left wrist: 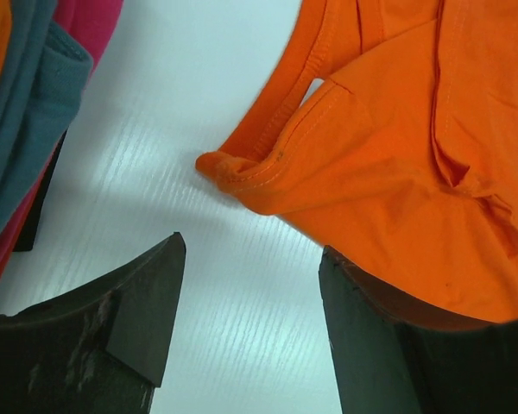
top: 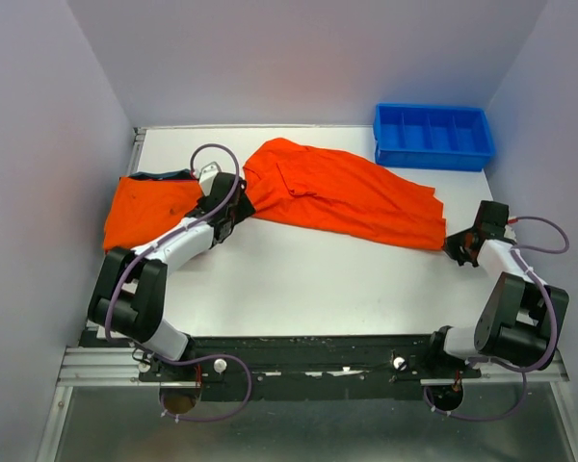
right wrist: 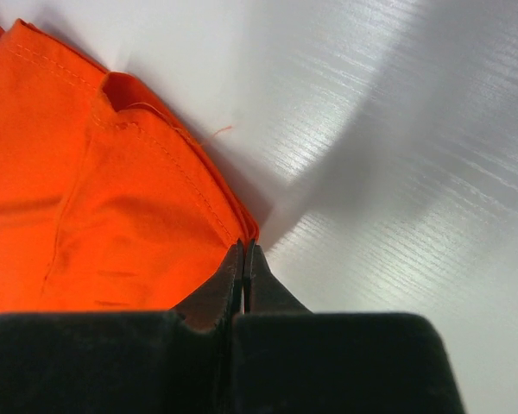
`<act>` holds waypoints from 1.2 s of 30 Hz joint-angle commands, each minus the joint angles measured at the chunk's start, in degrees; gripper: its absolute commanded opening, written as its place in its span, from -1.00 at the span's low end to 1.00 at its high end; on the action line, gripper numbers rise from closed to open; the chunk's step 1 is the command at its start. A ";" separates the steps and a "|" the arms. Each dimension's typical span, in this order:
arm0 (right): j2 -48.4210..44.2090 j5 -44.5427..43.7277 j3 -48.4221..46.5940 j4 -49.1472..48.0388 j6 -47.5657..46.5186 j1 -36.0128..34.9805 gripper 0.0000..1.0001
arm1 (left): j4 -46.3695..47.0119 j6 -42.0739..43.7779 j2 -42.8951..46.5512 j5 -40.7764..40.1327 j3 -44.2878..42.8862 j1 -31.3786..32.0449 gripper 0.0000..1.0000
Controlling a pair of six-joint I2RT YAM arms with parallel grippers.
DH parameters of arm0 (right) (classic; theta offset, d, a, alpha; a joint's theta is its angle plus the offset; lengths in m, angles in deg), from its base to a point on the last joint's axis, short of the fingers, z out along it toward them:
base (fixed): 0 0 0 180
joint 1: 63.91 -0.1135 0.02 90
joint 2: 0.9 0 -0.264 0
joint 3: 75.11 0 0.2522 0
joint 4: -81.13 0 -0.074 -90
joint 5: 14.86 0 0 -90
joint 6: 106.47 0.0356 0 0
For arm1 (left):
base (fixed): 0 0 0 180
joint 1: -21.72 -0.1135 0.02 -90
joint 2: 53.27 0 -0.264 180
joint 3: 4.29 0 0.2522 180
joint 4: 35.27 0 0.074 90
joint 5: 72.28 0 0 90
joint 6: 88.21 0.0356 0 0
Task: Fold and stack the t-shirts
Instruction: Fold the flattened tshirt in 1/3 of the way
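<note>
An orange t-shirt [top: 347,197] lies crumpled across the middle of the white table. A folded stack of t-shirts [top: 149,207] sits at the left with orange on top; the left wrist view shows teal [left wrist: 26,112] and pink-red [left wrist: 91,21] layers at its edge. My left gripper [top: 233,207] is low between the stack and the loose shirt, open [left wrist: 252,245], with only bare table between its fingers. Its right finger [left wrist: 371,336] is above the shirt's [left wrist: 397,155] edge. My right gripper [top: 459,247] is shut [right wrist: 243,246] on the hem corner at the shirt's [right wrist: 95,207] right end.
A blue plastic bin [top: 432,135] with dividers stands at the back right, just behind the loose shirt. White walls close in the table on the left, back and right. Bare table [top: 318,279] lies between the shirt and the arm bases.
</note>
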 commanded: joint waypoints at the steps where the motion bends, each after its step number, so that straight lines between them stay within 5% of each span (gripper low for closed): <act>1: -0.42 0.69 0.97 -0.27 -1.44 0.25 -0.99 | 3.91 -2.86 -3.14 -0.72 -0.41 -1.28 0.44; 10: -0.33 0.77 0.62 -0.44 -1.35 0.25 -0.99 | 5.23 -5.50 -12.11 0.16 -4.89 -2.16 0.33; 13: -0.50 0.77 0.62 -0.36 -1.26 0.25 -0.99 | 5.14 -5.51 -13.43 -1.33 -6.13 -3.04 -0.04; 17: -0.85 0.34 0.35 0.17 -1.17 0.25 -0.99 | 5.93 -4.28 -14.05 -2.04 -6.39 -4.71 -0.93; 18: -1.03 -0.01 0.01 0.69 -1.18 0.34 -0.99 | 4.80 -4.01 -13.79 -2.47 -6.57 -5.06 -1.00; 27: -3.93 -1.86 0.44 4.30 -1.17 2.01 -0.99 | 2.51 -2.95 -6.15 -4.68 1.07 -5.06 -0.99; 32: -6.47 -1.43 2.64 4.65 -1.79 2.62 -0.99 | 8.37 -3.48 2.28 -1.78 9.76 -4.54 0.02; 36: -6.57 -0.02 3.43 3.86 -1.97 2.71 -0.99 | 8.92 -4.71 4.93 1.38 11.63 -3.92 0.29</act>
